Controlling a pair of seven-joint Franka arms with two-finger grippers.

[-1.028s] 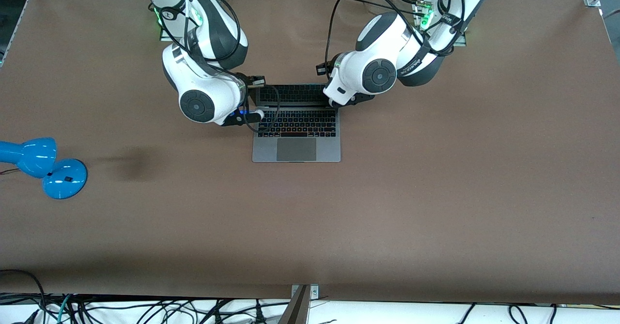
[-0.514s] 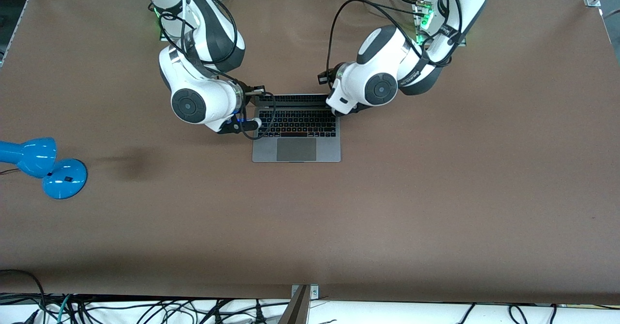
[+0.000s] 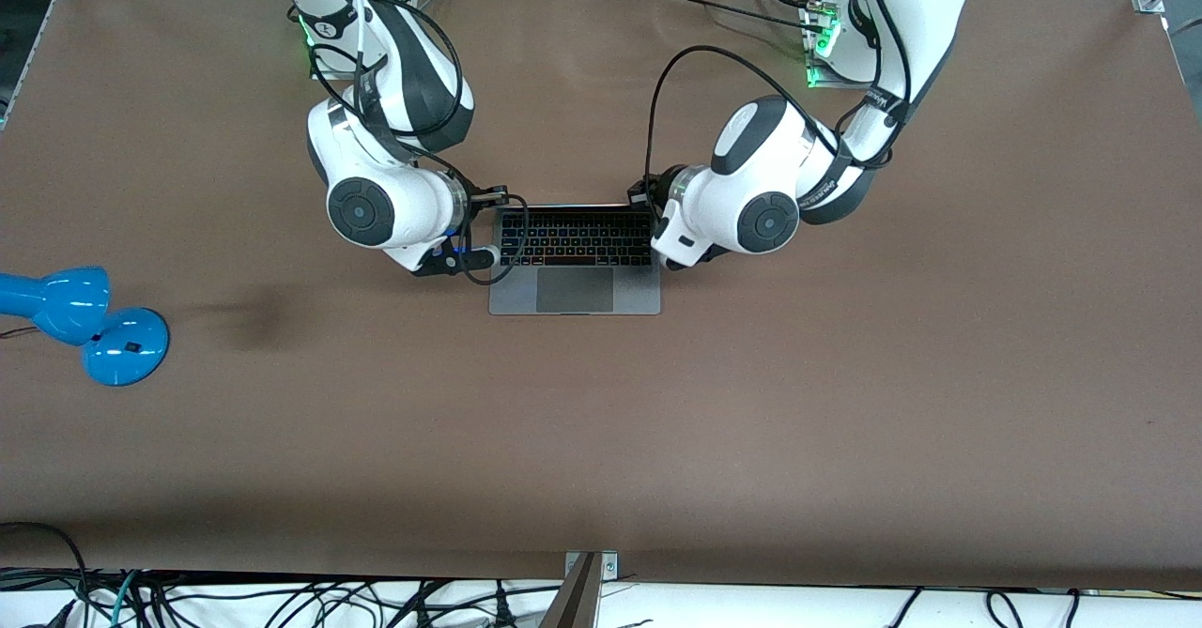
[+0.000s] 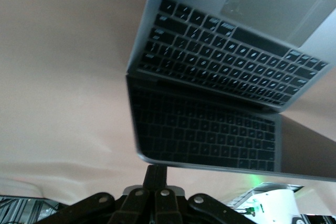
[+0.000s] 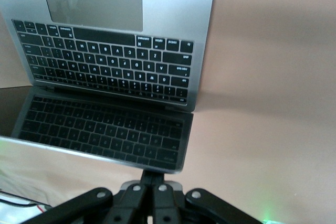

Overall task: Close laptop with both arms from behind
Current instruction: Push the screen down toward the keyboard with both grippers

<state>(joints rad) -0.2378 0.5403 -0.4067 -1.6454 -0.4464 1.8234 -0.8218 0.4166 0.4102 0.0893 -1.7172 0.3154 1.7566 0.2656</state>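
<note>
Lying mid-table on the brown table (image 3: 845,375), between both arms, the slim grey laptop (image 3: 574,290) with black keys and large trackpad, its dark screen tilting over and mirroring the keyboard. Pressing against the lid's top edge, fingers pinched together: left gripper (image 4: 156,174), right gripper (image 5: 153,176).

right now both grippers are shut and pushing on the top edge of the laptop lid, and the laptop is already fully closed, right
Not quite: the laptop is only partly closed. The front view shows its keyboard and trackpad uncovered, and both wrist views show the screen tilted over the keys. The shut left gripper and right gripper do meet the lid's top edge.
</note>
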